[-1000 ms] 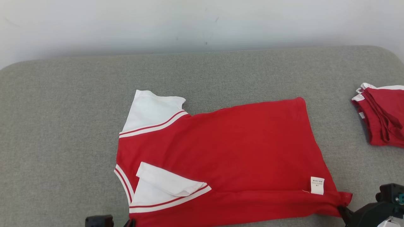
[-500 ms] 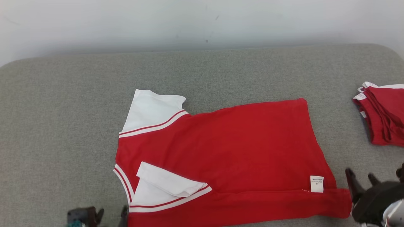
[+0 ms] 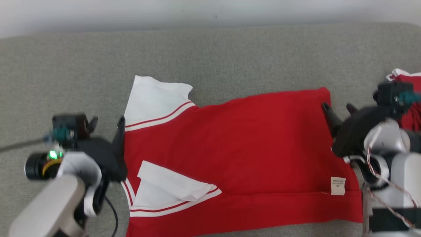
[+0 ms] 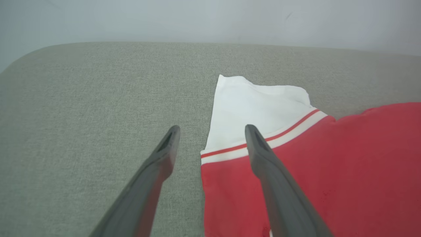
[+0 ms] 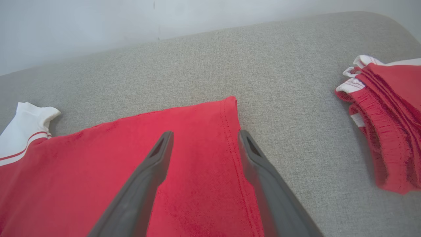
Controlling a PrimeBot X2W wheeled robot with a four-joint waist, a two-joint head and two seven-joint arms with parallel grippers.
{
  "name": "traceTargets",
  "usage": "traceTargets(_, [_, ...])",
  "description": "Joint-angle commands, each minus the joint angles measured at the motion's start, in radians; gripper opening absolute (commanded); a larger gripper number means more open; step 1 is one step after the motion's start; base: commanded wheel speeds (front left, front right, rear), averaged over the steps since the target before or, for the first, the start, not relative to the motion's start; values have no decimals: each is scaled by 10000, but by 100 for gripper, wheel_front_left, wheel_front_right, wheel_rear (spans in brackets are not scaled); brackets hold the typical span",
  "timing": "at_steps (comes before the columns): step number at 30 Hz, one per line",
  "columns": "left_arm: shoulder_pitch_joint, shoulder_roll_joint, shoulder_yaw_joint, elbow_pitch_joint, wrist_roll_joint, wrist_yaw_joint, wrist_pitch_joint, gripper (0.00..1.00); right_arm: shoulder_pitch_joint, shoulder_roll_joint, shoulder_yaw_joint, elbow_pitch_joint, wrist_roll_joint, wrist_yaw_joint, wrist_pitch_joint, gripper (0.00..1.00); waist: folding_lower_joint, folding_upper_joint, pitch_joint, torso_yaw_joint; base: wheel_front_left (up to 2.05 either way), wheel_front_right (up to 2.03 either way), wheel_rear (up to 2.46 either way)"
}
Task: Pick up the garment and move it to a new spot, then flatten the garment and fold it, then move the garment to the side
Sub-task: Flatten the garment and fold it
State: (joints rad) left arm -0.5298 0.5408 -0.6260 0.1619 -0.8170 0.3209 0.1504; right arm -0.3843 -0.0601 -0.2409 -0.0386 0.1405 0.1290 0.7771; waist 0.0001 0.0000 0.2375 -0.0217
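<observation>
Garment [image 3: 250, 158] lies flat on the grey cushion [image 3: 230, 59], near edge folded over, with left gripper [image 3: 107, 121] and right gripper [image 3: 338, 107] splayed empty at its far corners, which they should pinch squarely and lift together.

The garment [image 3: 250, 144], a red T-shirt with white sleeves and red-and-white striped trim, lay flat and crosswise on the grey padded surface [image 3: 210, 52], sleeves to the left and hem [image 3: 326, 98] to the right. The far sleeve [image 3: 154, 98] was spread out flat, pointing away. The near sleeve [image 3: 169, 192] was folded in over the red body. The near long edge was turned up onto the body in a narrow band, with a small white label [image 3: 338, 186] beside that fold near the hem.
</observation>
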Motion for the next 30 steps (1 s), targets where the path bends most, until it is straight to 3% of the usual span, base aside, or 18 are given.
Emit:
traceTargets(1, [-691, -150, 1, 429, -7, -179, 204, 100, -621, -151, 241, 280, -69, 25, 126, 100, -1, 0, 549, -108, 0, 0, 0])
traceTargets(7, [-2928, -482, -198, 2457, 265, -876, 844, 100, -2509, -444, 1004, 1430, -176, 25, 300, 100, -1, 0, 1395, -447, 0, 0, 0])
traceTargets(17, [-4652, -703, -374, 4449, 518, -1699, 895, 100, -3858, -543, 1595, 2447, -107, 25, -127, 100, -1, 0, 2206, -920, 0, 0, 0])
traceTargets(28, [-5235, -765, -601, 5520, 692, -1922, 927, 100, -4202, -692, 1955, 2940, 12, 25, -407, 100, -1, 0, 2466, -1077, 0, 0, 0])
traceTargets(29, [-5260, -767, -645, 5633, 653, -1972, 1055, 91, -4242, -710, 2014, 2973, 20, 25, -387, 100, -1, 0, 2492, -1090, 0, 0, 0])
traceTargets(30, [-5297, -781, -678, 5718, 618, -2006, 1170, 71, -4291, -738, 2069, 2997, 21, 25, -345, 100, -1, 0, 2527, -1095, 0, 0, 0])
